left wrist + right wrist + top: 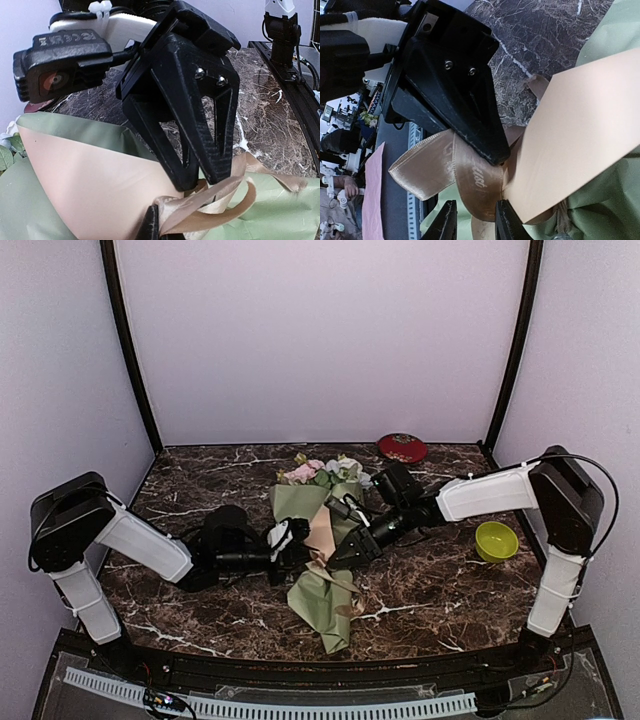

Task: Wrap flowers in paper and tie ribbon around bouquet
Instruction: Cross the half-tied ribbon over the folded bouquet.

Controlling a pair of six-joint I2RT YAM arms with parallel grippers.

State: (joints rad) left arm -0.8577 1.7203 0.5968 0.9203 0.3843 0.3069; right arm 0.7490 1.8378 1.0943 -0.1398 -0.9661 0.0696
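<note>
Where my two arms meet at mid-table, I log the surroundings first: table (pixel 200 490), dark brown marble pattern with white veins; round red dish (pixel 402 447) at the far edge; lime-green bowl (pixel 496 540) to the right, well apart from the work. Obstructions: in the left wrist view the right gripper (pixel 200 181) fills most of the frame; in the right wrist view the left gripper (pixel 492 156) does the same, a black wedge.

Item, bouquet (pixel 322 585): lies flat at the table's centre, narrow end toward me, flowers (pixel 318 472) at the far, wide end, pink and white with green leaves. The two grippers sit at its waist, one on each side.

Item, ribbon (pixel 440 167): gathered at that waist in loops. The left gripper is clenched, its tip pressed into the ribbon's crossing; whether a strand is caught there I cannot tell. The right gripper's fingers (pixel 447 220) stand a little apart with a ribbon loop running down between them; pinched or loose, I cannot tell.

Materials: paper (pixel 75 131) matte sage green, softly creased; inner flap (pixel 90 175) smooth tan, a clean pointed triangle; ribbon glossy tan satin, flat, with faint script lettering; gripper bodies ribbed black plastic, screw-fastened.
</note>
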